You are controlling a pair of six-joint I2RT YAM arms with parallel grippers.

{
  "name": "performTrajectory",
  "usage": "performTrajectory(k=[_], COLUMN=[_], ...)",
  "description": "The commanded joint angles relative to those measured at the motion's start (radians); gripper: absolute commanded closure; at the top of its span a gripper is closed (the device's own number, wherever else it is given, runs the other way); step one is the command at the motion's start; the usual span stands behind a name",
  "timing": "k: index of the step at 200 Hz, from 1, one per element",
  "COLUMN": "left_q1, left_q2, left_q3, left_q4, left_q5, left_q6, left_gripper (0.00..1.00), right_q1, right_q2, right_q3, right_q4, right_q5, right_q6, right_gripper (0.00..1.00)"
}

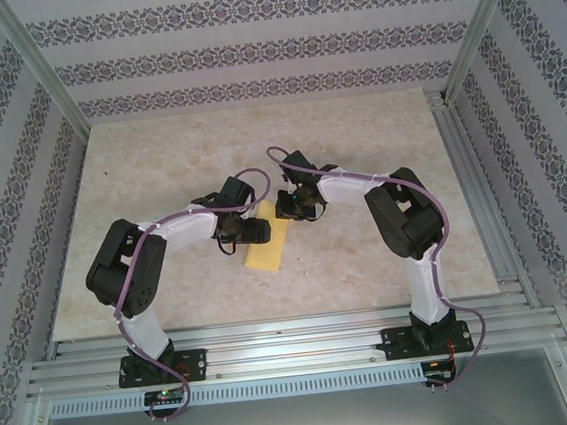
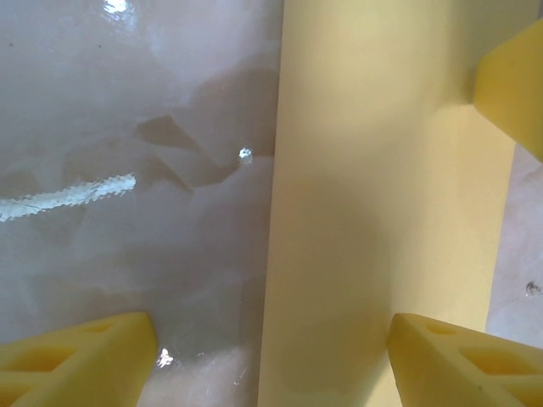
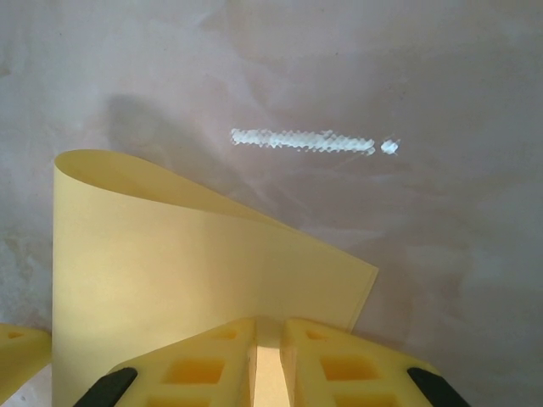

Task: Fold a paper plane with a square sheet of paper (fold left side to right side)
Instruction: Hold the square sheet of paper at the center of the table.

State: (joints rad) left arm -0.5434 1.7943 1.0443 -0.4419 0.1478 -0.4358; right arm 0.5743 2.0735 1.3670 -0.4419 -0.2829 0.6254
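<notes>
Both arms bend inward from their bases, elbows pushed outward, wrists nearly meeting in the middle. The left gripper points right, its fingers spread wide. The right gripper points left, pinched onto the sheet of paper.

A pale, marbled table takes up the middle of the top view. A yellow paper lies at its centre, one side curling up off the glossy surface.
</notes>
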Motion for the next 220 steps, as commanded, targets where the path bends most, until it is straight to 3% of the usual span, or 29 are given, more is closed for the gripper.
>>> performTrajectory(k=[1, 102, 181, 220], left_q1=[0.001, -0.040, -0.085, -0.093], left_q2=[0.055, 0.124, 0.203, 0.209], left_q3=[-0.053, -0.071, -0.065, -0.058], left_q4=[-0.010, -0.044, -0.049, -0.050], left_q5=[-0.006, -0.087, -0.123, -0.123], left_q6=[-0.016, -0.028, -0.053, -0.054], left_gripper=[0.25, 0.28, 0.30, 0.30], right_q1=[0.007, -0.003, -0.054, -0.031], right_q2=[0.065, 0.028, -0.155, -0.171], right_q3=[-0.005, 0.008, -0.019, -0.074], right_q4=[-0.078, -0.021, 0.007, 0.079], right_q5=[0.065, 0.004, -0.013, -0.117], right_q6=[-0.020, 0.001, 0.022, 0.084], right_gripper=[0.82, 0.80, 0.76, 0.89])
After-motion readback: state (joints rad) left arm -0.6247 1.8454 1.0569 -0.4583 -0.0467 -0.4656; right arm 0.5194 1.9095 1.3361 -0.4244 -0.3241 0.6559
